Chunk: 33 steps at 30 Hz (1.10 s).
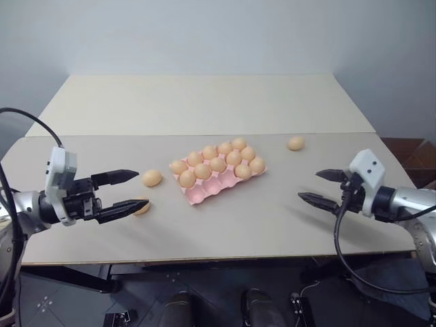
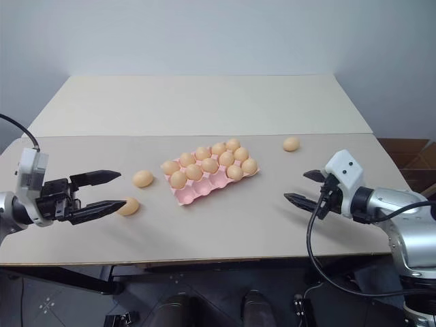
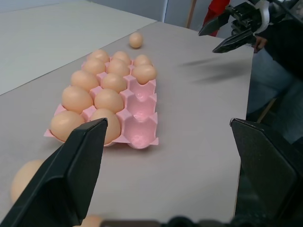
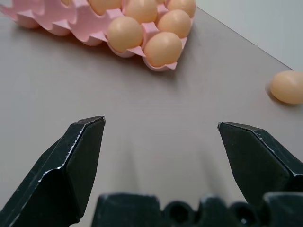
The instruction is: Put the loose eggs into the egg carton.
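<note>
The pink egg carton lies mid-table, its two far rows filled with tan eggs and the near row mostly bare cups. Three loose eggs rest on the table. One egg sits just left of the carton. A second egg lies partly behind a finger of my left gripper, which is open and empty beside both. The third egg lies to the carton's right, beyond my right gripper, which hovers open and empty and points toward the carton.
The tan table has a seam across it behind the carton and a front edge close under both grippers. A black cable hangs from the right arm over that edge.
</note>
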Motion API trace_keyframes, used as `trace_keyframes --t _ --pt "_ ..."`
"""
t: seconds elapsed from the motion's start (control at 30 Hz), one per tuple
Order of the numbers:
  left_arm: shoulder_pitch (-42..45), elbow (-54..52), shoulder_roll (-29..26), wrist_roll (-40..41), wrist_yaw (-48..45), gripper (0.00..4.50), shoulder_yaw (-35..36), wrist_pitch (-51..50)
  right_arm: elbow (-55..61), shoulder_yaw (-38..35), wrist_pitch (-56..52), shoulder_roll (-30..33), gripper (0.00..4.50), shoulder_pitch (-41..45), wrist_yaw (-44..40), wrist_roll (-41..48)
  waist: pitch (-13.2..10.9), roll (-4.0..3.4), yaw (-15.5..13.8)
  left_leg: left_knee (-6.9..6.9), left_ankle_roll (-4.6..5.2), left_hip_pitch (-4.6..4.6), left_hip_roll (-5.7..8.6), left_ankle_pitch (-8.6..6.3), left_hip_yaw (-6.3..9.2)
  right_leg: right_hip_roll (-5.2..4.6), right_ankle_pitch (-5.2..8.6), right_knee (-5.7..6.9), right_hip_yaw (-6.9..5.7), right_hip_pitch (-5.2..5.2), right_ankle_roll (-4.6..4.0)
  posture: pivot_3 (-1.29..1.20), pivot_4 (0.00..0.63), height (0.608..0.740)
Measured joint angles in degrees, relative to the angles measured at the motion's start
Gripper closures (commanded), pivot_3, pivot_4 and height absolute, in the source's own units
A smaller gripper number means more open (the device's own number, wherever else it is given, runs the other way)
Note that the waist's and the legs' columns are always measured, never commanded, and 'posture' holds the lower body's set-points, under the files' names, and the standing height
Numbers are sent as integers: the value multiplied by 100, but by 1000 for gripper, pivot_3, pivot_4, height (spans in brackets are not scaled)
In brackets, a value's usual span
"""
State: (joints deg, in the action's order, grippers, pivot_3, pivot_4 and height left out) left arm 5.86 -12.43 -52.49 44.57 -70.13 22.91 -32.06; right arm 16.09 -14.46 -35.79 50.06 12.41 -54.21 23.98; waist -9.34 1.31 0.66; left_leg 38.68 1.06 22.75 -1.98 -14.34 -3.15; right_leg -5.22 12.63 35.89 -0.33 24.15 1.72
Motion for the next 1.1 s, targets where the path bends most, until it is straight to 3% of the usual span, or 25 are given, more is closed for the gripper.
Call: trace_keyframes --t 0.5,0.77,1.1 --pt "-143 190 -185 -240 -512 0 -29 212 -753 501 1036 240 44 648 -1194 -20 0 0 16 -1 0 0 -1 0 -6 -1 0 0 5 3 1 0 150 740" --pt "-1161 -305 -121 -722 1478 0 387 -872 -1039 744 1177 212 44 1033 -1196 -77 0 1 9 -2 1 0 -4 -1 -3 -3 -1 2 7 5 3 0 150 740" --pt "-1307 -808 144 -581 1917 0 719 -1047 -1283 1032 1196 43 44 1333 -1104 -206 0 2 -55 5 1 -3 -2 -1 -6 -3 -4 5 5 3 -1 0 150 740"
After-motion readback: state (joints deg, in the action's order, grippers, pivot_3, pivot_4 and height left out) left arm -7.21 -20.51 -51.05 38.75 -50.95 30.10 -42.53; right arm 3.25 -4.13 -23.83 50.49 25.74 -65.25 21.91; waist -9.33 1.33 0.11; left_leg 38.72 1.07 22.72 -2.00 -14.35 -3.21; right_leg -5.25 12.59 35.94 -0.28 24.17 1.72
